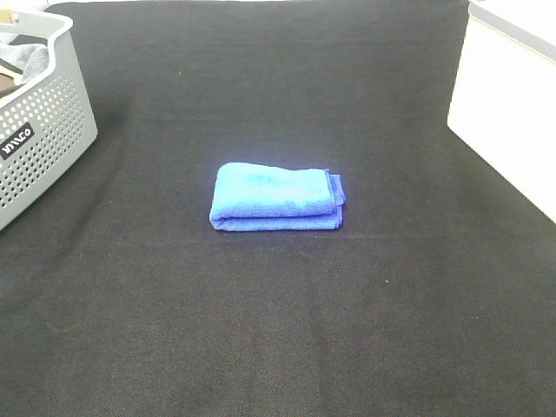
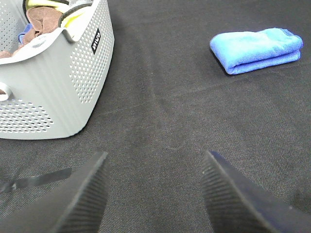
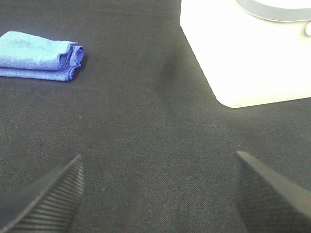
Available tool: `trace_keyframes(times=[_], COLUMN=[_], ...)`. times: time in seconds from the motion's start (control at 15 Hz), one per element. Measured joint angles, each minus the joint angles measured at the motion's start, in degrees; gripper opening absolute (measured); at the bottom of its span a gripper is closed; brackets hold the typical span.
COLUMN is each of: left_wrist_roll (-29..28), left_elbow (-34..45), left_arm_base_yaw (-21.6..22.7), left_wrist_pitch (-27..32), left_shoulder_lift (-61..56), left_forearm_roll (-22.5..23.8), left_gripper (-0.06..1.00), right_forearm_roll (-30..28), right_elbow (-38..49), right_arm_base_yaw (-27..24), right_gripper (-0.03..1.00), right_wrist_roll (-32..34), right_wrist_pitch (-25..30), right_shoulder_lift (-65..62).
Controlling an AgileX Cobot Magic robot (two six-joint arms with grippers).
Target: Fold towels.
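Observation:
A bright blue towel (image 1: pixel 276 198) lies folded into a small rectangle in the middle of the black table. It also shows in the left wrist view (image 2: pixel 256 49) and in the right wrist view (image 3: pixel 40 56), where its layered hem edges face the camera. My left gripper (image 2: pixel 153 194) is open and empty, low over the black cloth, well away from the towel. My right gripper (image 3: pixel 158 194) is open and empty too, also far from the towel. Neither gripper shows in the exterior high view.
A grey perforated basket (image 1: pixel 39 130) stands at the table's left edge; the left wrist view (image 2: pixel 63 82) shows cloths inside it. A white bin (image 1: pixel 508 104) stands at the right edge, also in the right wrist view (image 3: pixel 248 53).

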Motion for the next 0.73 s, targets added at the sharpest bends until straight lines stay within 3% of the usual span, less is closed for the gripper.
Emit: trace_keyframes(times=[0.73], left_wrist_roll=[0.0], left_elbow=[0.0], left_arm_base_yaw=[0.0], left_wrist_pitch=[0.0], left_shoulder_lift=[0.0], left_forearm_roll=[0.0], left_gripper=[0.55], right_forearm_roll=[0.06], right_elbow=[0.0], right_arm_base_yaw=[0.0], right_gripper=[0.78], right_wrist_roll=[0.0], right_wrist_pitch=[0.0], right_shoulder_lift=[0.0])
